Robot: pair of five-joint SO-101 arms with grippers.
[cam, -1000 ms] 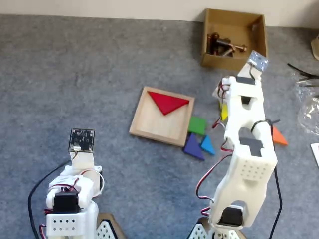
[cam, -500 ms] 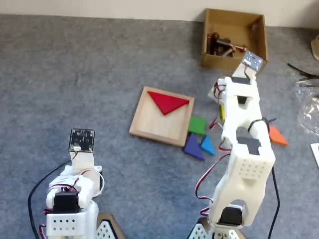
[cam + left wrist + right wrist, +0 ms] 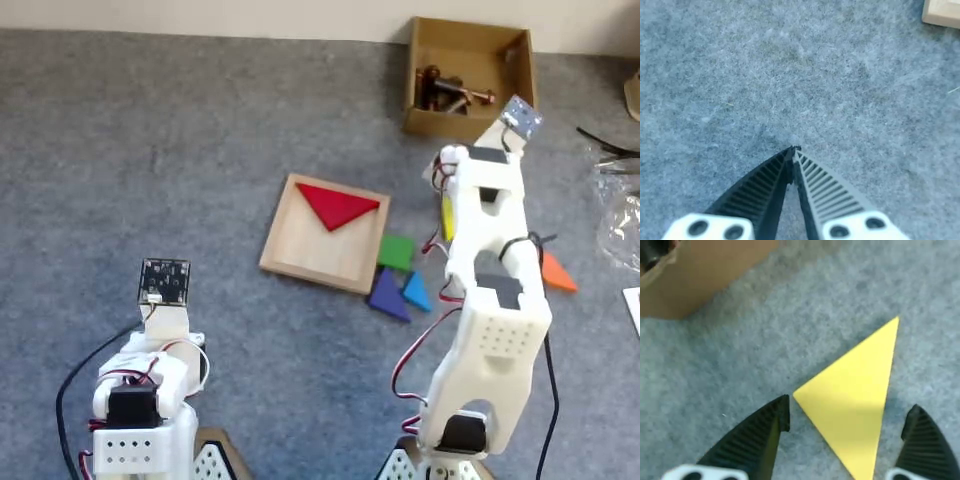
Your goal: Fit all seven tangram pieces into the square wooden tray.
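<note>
The right gripper (image 3: 849, 410) hangs with its jaws spread wide. The yellow triangle (image 3: 855, 400) lies flat on the carpet between them, one corner just beside one jaw. A cardboard box (image 3: 700, 275) sits beyond the jaws. The left gripper (image 3: 794, 150) has its jaws pressed together over bare carpet. The wooden tray (image 3: 942, 12), well ahead of them, holds a red triangle (image 3: 335, 205).

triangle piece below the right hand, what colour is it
Yellow. The yellow triangular tangram piece shows best in the right wrist view.
</note>
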